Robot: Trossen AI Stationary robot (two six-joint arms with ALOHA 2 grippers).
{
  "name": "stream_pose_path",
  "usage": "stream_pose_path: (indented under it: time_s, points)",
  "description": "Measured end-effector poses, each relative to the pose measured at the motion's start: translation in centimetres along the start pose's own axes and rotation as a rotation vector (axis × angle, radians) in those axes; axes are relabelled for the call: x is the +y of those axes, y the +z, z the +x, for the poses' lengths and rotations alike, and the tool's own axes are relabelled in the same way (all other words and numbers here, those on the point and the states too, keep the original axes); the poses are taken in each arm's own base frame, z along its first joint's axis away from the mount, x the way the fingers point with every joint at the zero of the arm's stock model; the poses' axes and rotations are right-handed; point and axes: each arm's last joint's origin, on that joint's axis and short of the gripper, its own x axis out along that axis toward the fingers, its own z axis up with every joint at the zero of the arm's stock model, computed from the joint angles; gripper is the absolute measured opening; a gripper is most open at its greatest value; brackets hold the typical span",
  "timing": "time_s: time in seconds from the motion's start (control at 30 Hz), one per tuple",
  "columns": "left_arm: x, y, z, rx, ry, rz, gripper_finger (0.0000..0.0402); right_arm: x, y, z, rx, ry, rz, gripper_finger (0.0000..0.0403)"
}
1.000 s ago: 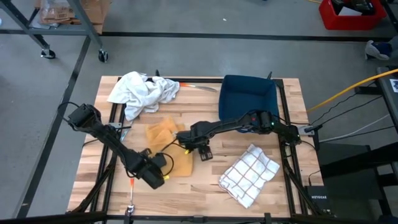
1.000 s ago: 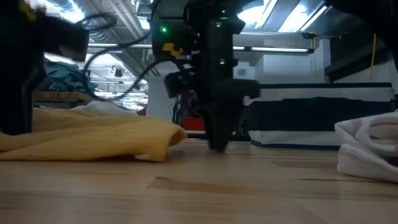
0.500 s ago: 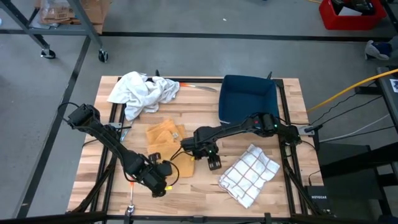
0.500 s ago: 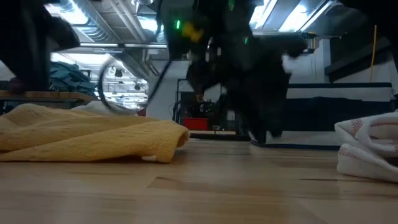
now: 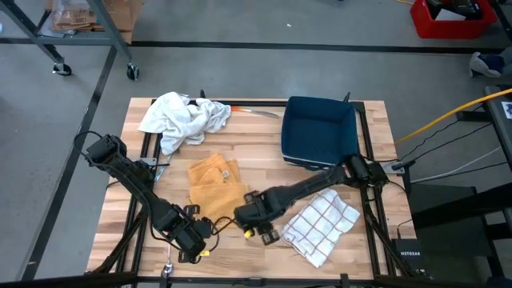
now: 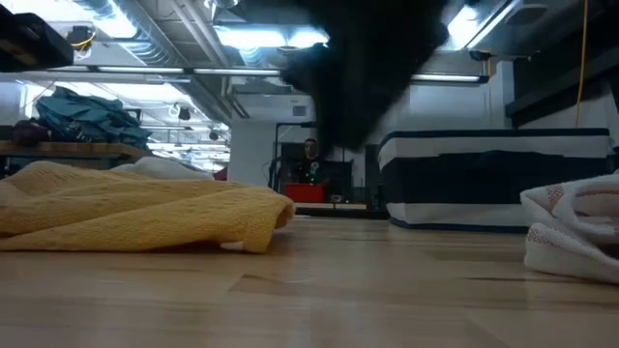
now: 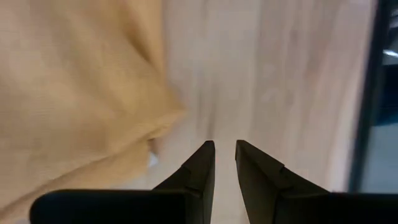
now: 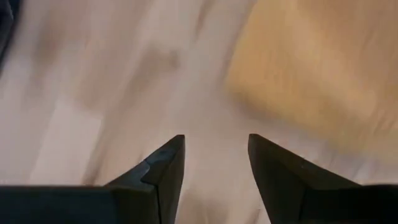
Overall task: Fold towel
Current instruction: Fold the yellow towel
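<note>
The yellow towel (image 5: 214,184) lies folded in several layers on the table's middle; the low view shows its thick folded edge (image 6: 261,217) resting on the wood. My left gripper (image 5: 194,240) hovers near the table's near edge, just off the towel's near-left corner (image 7: 155,124), fingers (image 7: 225,152) open by a narrow gap and empty. My right gripper (image 5: 262,230) is near the towel's near-right corner (image 8: 311,68), open and empty (image 8: 214,146). In the low view an arm shows only as a dark blur (image 6: 368,68) overhead.
A crumpled white towel (image 5: 184,118) lies at the far left, a dark blue bin (image 5: 320,132) at the far right. A white checked towel (image 5: 322,224) lies folded right beside my right gripper. Bare wood (image 5: 232,256) runs along the near edge.
Both grippers have moved toward the table's near edge, away from the yellow towel: the left from its near-left corner, the right from beside its right edge. The towel stays folded in place.
</note>
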Motion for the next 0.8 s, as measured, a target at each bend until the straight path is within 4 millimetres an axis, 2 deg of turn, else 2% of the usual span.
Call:
stream_pose_path:
  time_s: [0.13,0.23,0.43,0.6,0.8]
  points:
    - [0.2,-0.6,0.7,-0.046,0.081,0.021,0.0058,1.1,1.6,0.0,-0.152,-0.105,-0.103,0.0182]
    - [0.2,-0.9,1.4,-0.045,0.113,0.056,0.0059,1.4,2.1,-0.1,-0.196,-0.145,-0.137,0.0182]
    - [0.2,-1.0,3.2,-0.038,0.18,0.071,0.0059,1.1,1.9,1.4,-0.166,-0.144,-0.138,0.0182]
    - [0.4,-0.9,3.9,-0.024,0.199,0.06,0.0059,1.0,1.7,2.9,-0.128,-0.146,-0.153,0.0182]
    - [1.0,-0.7,3.9,-0.011,0.22,-0.018,0.0059,1.0,1.7,3.0,-0.133,-0.147,-0.153,0.0182]
